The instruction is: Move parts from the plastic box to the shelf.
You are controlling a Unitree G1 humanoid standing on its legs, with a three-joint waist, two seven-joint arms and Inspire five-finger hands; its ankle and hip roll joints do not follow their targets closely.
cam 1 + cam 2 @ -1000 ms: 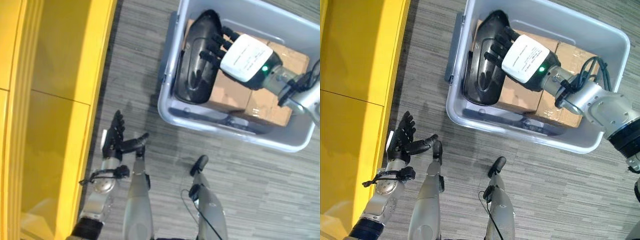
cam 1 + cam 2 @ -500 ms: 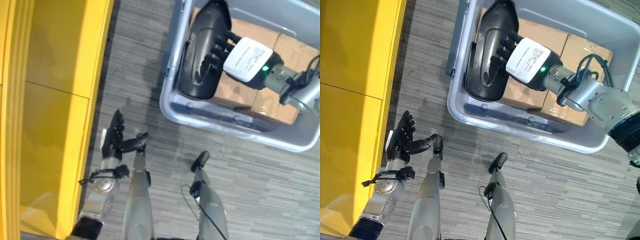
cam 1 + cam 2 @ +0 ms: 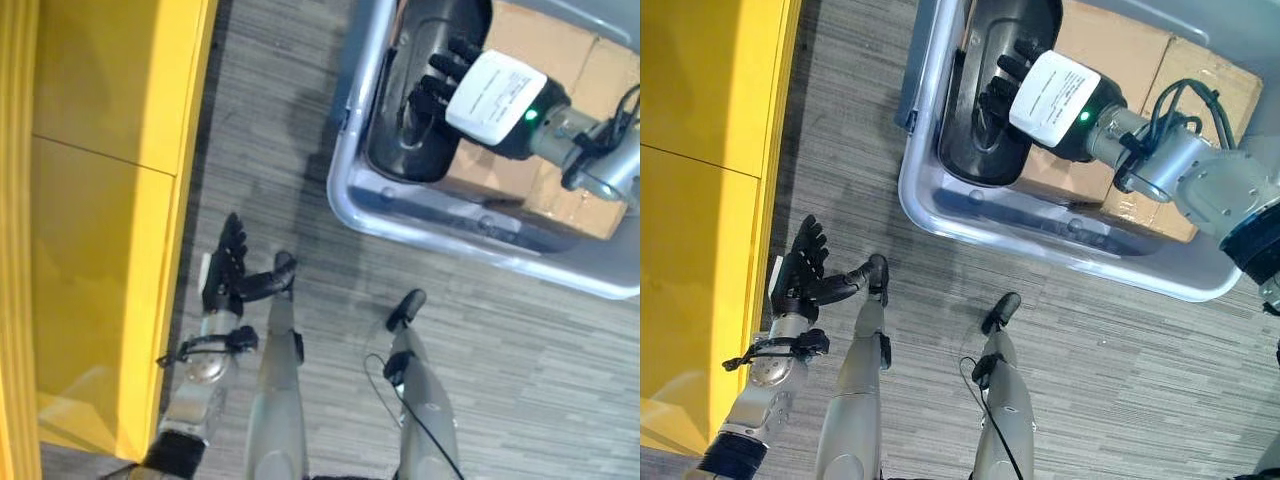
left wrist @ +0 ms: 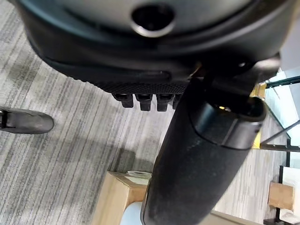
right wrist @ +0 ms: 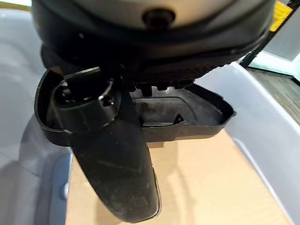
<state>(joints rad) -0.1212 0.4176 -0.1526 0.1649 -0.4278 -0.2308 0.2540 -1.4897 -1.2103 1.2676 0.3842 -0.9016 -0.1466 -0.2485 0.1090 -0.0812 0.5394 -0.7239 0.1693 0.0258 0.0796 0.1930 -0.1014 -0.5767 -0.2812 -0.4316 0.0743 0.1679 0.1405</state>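
A black moulded part (image 3: 400, 150) lies at the left end of the grey plastic box (image 3: 450, 215), on top of cardboard boxes (image 3: 560, 190). My right hand (image 3: 495, 95) reaches into the box from the right. Its open fingers reach over the part's hollow, and in the right wrist view the thumb (image 5: 112, 159) sits outside the part's rim (image 5: 187, 112). My left hand (image 3: 225, 275) hangs low over the floor beside the yellow shelf (image 3: 100, 200), open and holding nothing, with its fingers straight and thumb spread.
The shelf runs along the whole left side, with a strip of grey carpet between it and the box. A light cardboard box corner (image 4: 117, 197) stands on the floor in the left wrist view.
The whole picture has shifted, so the camera has moved and the box now sits higher in view. My right hand is still open over the black part. My left hand has stayed put.
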